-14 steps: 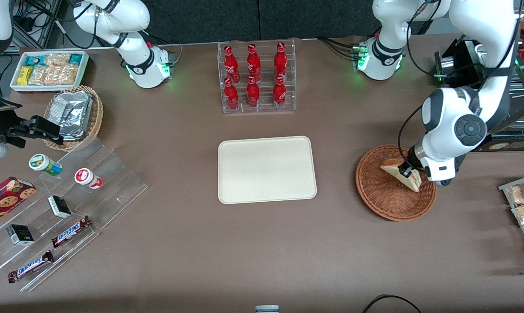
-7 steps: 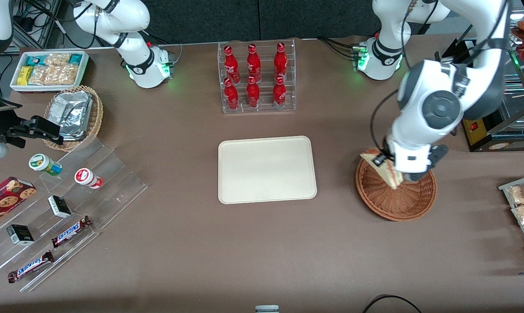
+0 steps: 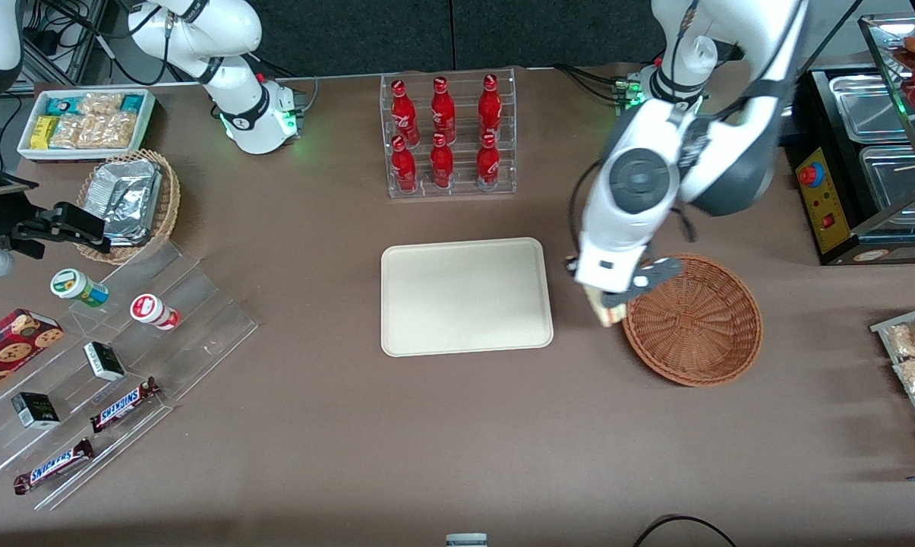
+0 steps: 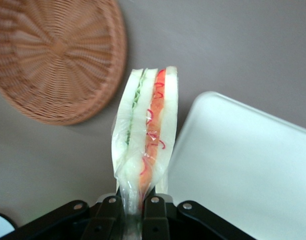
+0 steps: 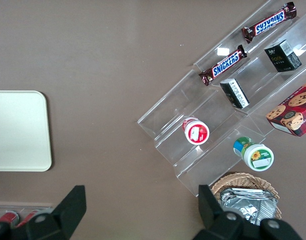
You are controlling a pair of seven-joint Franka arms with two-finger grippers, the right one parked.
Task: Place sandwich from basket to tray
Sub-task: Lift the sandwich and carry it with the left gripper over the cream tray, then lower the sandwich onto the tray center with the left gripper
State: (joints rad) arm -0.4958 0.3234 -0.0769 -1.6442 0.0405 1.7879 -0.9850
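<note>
My gripper point(image 4: 133, 212) pinching triangular white-bread sandwich point(image 4: 145, 137) by 1 edge | between wicker basket point(image 3: 692, 319) and cream tray point(image 3: 466, 296) | risk: wrapper slips, drops short.

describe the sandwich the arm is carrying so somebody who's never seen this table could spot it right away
Find the cream tray mid-table and the reddish-brown wicker basket beside it. Between them, the gripper holds the sandwich above the table: a clear-wrapped white bread wedge. Its green and red-orange filling stripes set it apart from the foil packets toward the parked arm's end.
</note>
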